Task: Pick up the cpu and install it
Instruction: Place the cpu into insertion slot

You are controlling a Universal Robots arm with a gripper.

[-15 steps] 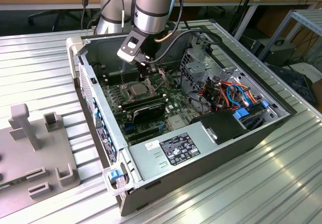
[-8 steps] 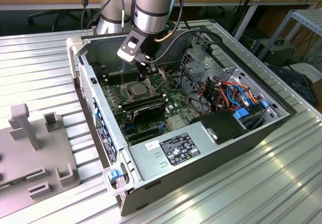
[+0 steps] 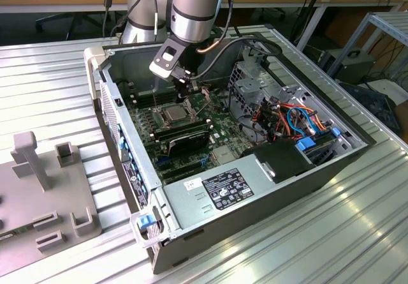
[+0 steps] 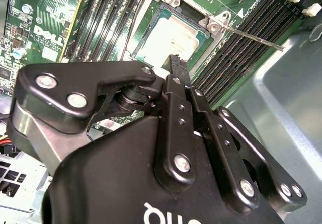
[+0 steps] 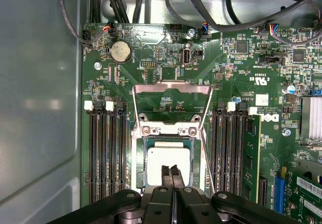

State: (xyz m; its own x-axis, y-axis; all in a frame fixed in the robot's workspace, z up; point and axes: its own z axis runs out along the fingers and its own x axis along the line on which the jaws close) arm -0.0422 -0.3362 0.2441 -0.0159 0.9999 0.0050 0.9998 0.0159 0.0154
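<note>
At the exterior view's left, a grey plastic stand (image 3: 32,159) sits on the ribbed metal bench (image 3: 357,233). Next to it lies an open computer case (image 3: 255,217) with its green circuit board (image 3: 217,127) facing up. The robot arm (image 3: 194,6) reaches down into the case, and its gripper (image 3: 183,94) hangs just above the board's socket. The cpu (image 3: 173,113) lies flat in that socket, silver top up.

In the first wrist view the cpu (image 5: 168,158) sits square inside the socket, with the hinged metal frame (image 5: 171,87) lifted clear of it. The fingers (image 5: 165,173) are pressed together with nothing between them, their tips over one edge of the cpu. Whether they touch it cannot be told. Black memory slots (image 5: 105,153) run along both sides of the socket. In the second wrist view a thin metal lever (image 4: 251,36) sticks out beside the socket.

Farther to the exterior view's right, orange and blue cables (image 3: 299,118) bunch inside the case. A power supply box (image 3: 223,188) lies along the case's near wall.
</note>
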